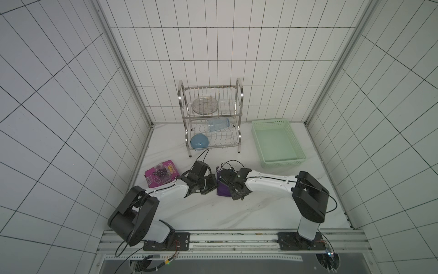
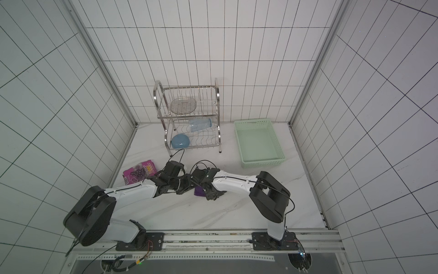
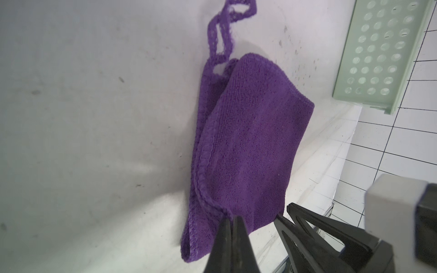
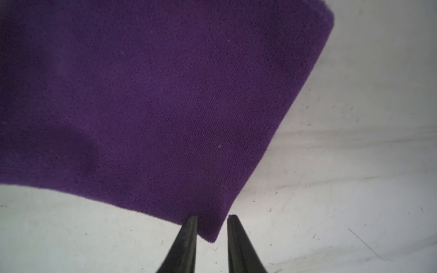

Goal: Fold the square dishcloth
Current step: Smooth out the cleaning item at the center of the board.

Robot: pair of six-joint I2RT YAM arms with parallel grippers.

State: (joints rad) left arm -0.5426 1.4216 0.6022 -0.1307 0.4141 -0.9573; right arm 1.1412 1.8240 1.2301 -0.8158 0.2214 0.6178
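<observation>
The square dishcloth (image 3: pixel 248 146), deep purple and close-napped, lies near the middle of the white worktop (image 1: pixel 213 213) between the two arms, in front of the dish rack (image 1: pixel 222 140); in both top views the arms hide most of it. It appears doubled over, one layer resting on another along a stitched hem, with its thin loop (image 3: pixel 224 35) trailing from one corner onto the worktop. The left end effector (image 3: pixel 233 219) is closed, its tips pinching the hemmed edge. The right end effector (image 4: pixel 211 219) has its jaws apart, straddling a neighbouring corner of the cloth without clearly clamping it. Judged from its drape, the cloth is light, limp and not fragile: it should sag between any two holds and slide readily on the smooth worktop. It is best taken at corners or along the hem, where the layers are thickest, and both layers need to be caught together so the fold does not slip open. The loop is a poor hold, being thin and loose. The green basket (image 1: pixel 283 163) stands at the far right and is empty. The rack carries a metal mesh dish (image 1: pixel 205 105) on its upper tier and a clear tumbler (image 1: pixel 218 125) and blue bowl (image 1: pixel 199 141) on the lower. A pink-purple snack packet (image 1: pixel 160 175) lies beside the left arm.
</observation>
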